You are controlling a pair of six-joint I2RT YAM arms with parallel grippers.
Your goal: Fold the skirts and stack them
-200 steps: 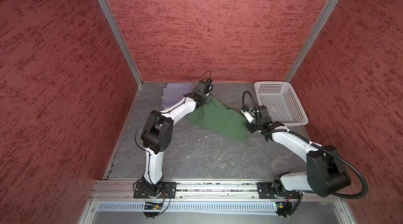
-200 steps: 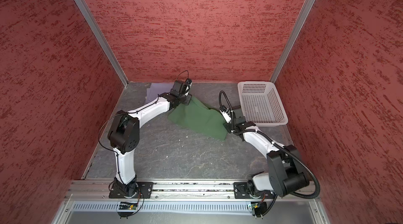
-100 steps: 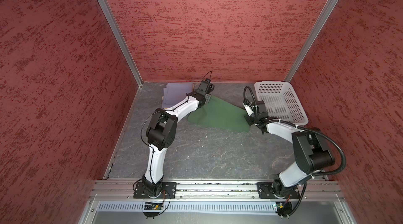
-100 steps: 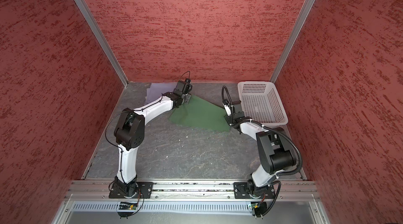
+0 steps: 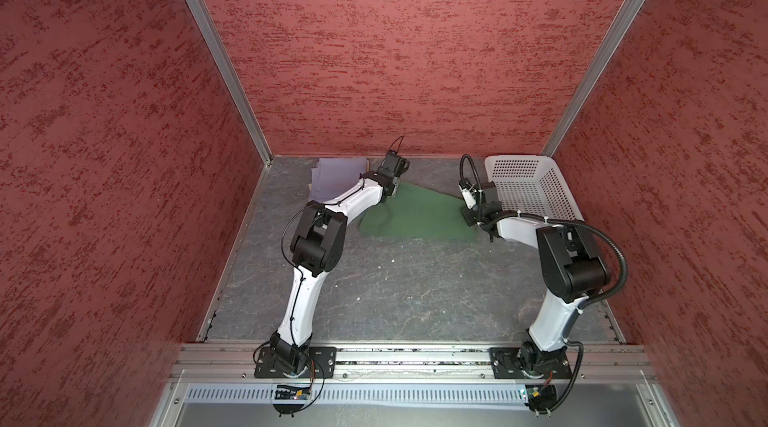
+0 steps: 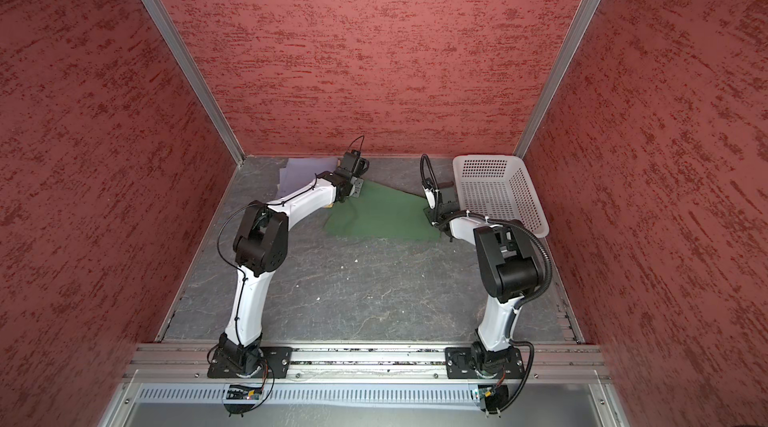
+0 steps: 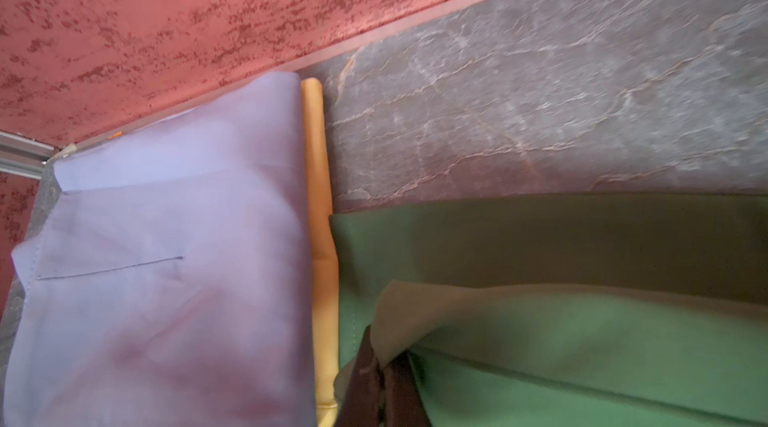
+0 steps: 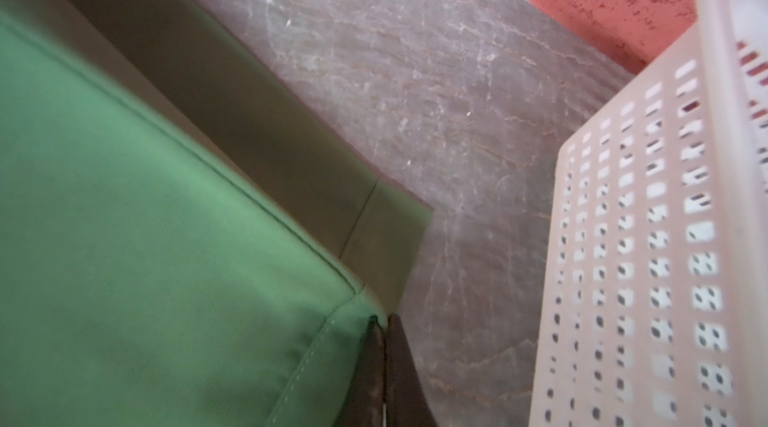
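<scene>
Where the green skirt [image 5: 415, 217] is spread: flat on the grey tabletop [image 5: 374, 288], just beside the white basket [image 5: 523, 184], on its side facing the lavender skirt [image 5: 338, 173].
Grip near the basket: the fingers of the right gripper [image 8: 384, 331] are pressed together on the hemmed corner of the green skirt nearest the basket. The upper layer is held raised above a shadowed lower layer.
Grip away from the basket: the fingers of the left gripper [image 7: 380, 364] are clamped on the corner farthest from the basket. A lifted flap of green cloth is pinched between them.
Folded pile: the lavender skirt is laid beyond the green skirt from the basket, right beside it. The mustard skirt [image 7: 320, 217] is folded beneath it, and only a narrow strip is shown along the edge facing the basket. That strip is met by the green skirt's corner.
Obstructions: part of the lavender skirt is covered by the left forearm [image 5: 357, 198] in both top views. The basket's perforated wall is seen close alongside the right-hand grip, and contact cannot be told.
</scene>
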